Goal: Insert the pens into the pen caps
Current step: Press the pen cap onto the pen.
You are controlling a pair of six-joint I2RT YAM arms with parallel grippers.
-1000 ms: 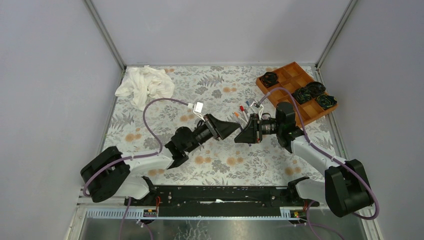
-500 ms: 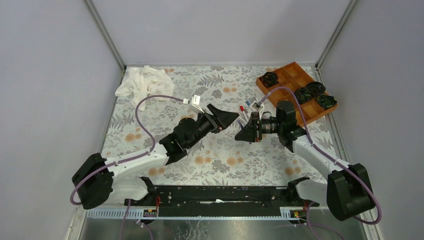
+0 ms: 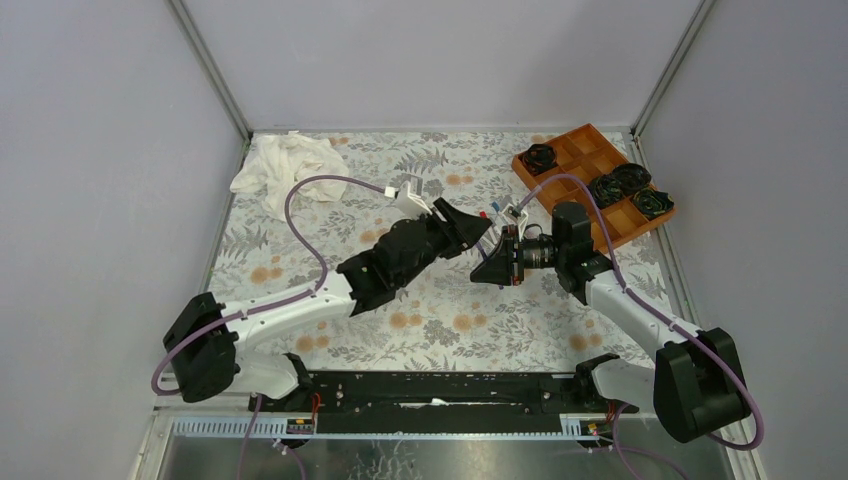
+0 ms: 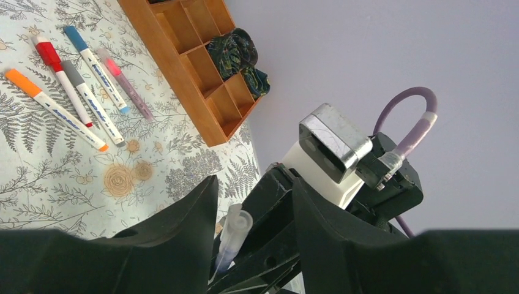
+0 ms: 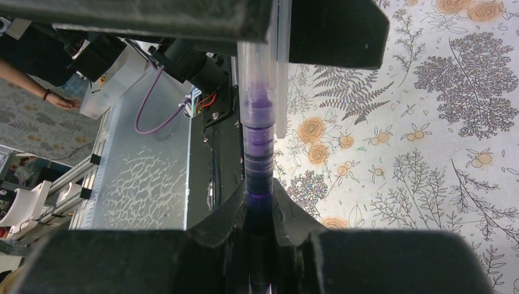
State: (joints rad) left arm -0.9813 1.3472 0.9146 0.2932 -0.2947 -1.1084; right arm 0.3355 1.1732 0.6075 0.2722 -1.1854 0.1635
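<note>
**Last pen meets its cap, just off the tray**

Five pens (image 4: pixel 92 104) lie side by side on the flowered mat just beside the wooden tray (image 4: pixel 202 79). Each seems to wear a coloured cap: orange, red, grey, blue, pink. I count those as done. I see no loose caps on the mat, so the pen in the air looks like the last one.

That purple pen (image 5: pixel 259 159) is clamped in the right gripper (image 5: pixel 260 211), held off the mat a little to the near side of the tray. Its tip already sits inside a clear cap (image 5: pixel 257 67). By my reading the cap is on but perhaps not pushed fully home, and seating it is what remains.

The two arms meet nose to nose there. The right wrist is bent so its claw points away from the tray. The left arm stretches long and slantwise toward the tray. The left gripper (image 4: pixel 254 184) has its jaws apart, one on each side of the cap end. Whether they actually pinch the cap, I cannot tell.
</note>
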